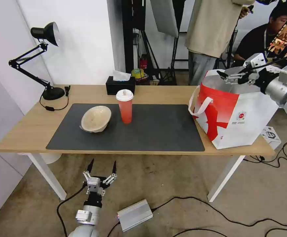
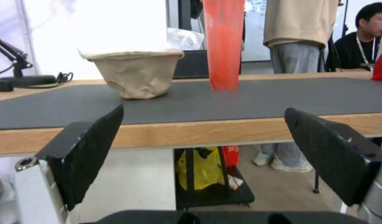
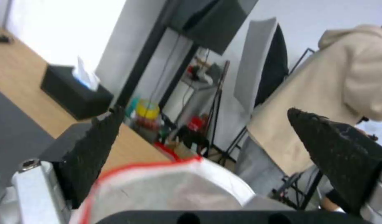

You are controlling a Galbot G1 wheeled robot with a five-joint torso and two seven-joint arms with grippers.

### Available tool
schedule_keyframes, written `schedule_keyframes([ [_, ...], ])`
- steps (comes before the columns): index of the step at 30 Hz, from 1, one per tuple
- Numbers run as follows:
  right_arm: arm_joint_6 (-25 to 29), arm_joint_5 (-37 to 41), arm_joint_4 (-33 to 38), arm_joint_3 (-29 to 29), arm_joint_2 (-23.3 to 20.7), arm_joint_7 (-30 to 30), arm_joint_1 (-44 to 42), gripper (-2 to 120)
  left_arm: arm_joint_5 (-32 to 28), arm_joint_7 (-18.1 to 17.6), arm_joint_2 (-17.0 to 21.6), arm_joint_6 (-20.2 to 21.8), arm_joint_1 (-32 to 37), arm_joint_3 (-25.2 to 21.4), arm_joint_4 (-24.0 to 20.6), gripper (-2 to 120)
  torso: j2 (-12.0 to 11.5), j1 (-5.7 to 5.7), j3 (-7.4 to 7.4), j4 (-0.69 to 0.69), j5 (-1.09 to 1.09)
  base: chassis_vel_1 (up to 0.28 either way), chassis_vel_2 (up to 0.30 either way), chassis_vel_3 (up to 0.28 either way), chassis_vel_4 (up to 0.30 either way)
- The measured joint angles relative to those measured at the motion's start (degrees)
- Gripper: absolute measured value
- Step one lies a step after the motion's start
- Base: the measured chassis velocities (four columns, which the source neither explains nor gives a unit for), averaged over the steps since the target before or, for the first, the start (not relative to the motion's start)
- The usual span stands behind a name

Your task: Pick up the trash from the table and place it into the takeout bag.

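Observation:
On the table (image 1: 25,131), a shallow beige bowl (image 1: 96,118) stands upright on the dark grey mat (image 1: 156,131), with a tall red white-lidded cup (image 1: 125,106) upright just to its right. The white and red takeout bag (image 1: 235,115) stands open at the table's right end. My left gripper (image 1: 102,167) hangs open and empty below the table's front edge; its wrist view looks level at the bowl (image 2: 134,74) and the cup (image 2: 223,43). My right gripper (image 1: 223,75) hovers open and empty over the bag's mouth, whose red-edged rim (image 3: 157,168) lies beneath its fingers (image 3: 95,146).
A black tissue box (image 1: 120,85) sits at the table's back edge, a black desk lamp (image 1: 46,59) at the back left. A silver box (image 1: 135,214) and cables lie on the floor by my base. People stand behind the bag.

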Motion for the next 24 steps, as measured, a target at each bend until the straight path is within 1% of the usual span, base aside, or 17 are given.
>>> schedule_keyframes([
  [3,0.08,0.95,2.27,2.59,-0.19,1.61,-3.02,100,0.01,-0.05,0.01,0.60,0.89,-0.12,-1.70,100,0.00,0.00,0.00,0.00,0.00,0.000,0.000,0.000,0.000],
  [5,0.14,1.93,4.68,6.09,-0.20,3.39,-7.39,100,0.05,-0.07,0.09,1.24,1.65,-0.21,-3.48,100,0.00,0.00,0.00,0.00,0.00,0.000,0.000,0.000,0.000],
  [7,0.14,2.17,5.31,7.08,-0.19,3.79,-8.66,100,0.06,-0.09,0.14,1.53,1.89,-0.25,-4.11,100,0.00,0.00,0.00,-0.01,0.01,0.000,0.000,0.000,0.000],
  [10,0.41,3.19,9.40,14.91,0.44,6.26,-18.18,100,0.07,-0.26,0.39,3.16,3.01,-0.60,-7.50,100,0.00,0.00,0.00,0.00,0.01,0.000,0.000,0.000,0.000],
  [11,0.41,3.19,9.40,14.91,0.44,6.26,-18.18,100,0.07,-0.26,0.39,3.16,3.01,-0.60,-7.50,100,0.00,0.00,0.00,0.00,0.01,0.000,0.000,0.000,0.000],
  [13,1.10,3.27,11.65,20.00,1.50,7.44,-22.78,100,0.02,-0.33,0.70,3.94,3.52,-0.82,-9.14,100,0.01,0.00,0.00,-0.02,0.00,0.000,0.000,0.000,0.000],
  [15,2.04,2.90,13.60,22.86,3.26,8.69,-26.01,100,-0.09,-0.37,1.24,4.67,3.92,-1.15,-10.58,100,0.00,0.00,0.00,-0.02,0.01,0.000,0.000,0.000,0.000],
  [16,2.04,2.90,13.60,22.86,3.26,8.69,-26.01,100,-0.09,-0.37,1.24,4.67,3.92,-1.15,-10.58,100,0.00,0.00,0.00,-0.02,0.01,0.000,0.000,0.000,0.000],
  [20,4.25,0.69,15.85,23.60,7.43,10.52,-28.30,100,-0.81,-1.05,2.84,5.09,4.14,-1.63,-11.98,100,0.00,0.00,0.00,0.00,0.00,0.000,0.000,0.000,0.000],
  [21,4.25,0.69,15.85,23.60,7.43,10.52,-28.30,100,-0.81,-1.05,2.84,5.09,4.14,-1.63,-11.98,100,0.00,0.00,0.00,0.00,0.00,0.000,0.000,0.000,0.000],
  [24,6.26,-1.53,17.67,22.52,10.34,11.08,-30.00,100,-2.17,-1.66,5.34,5.71,4.17,-1.73,-13.22,100,0.00,0.00,0.00,0.00,-0.01,0.000,0.000,0.000,0.000],
])
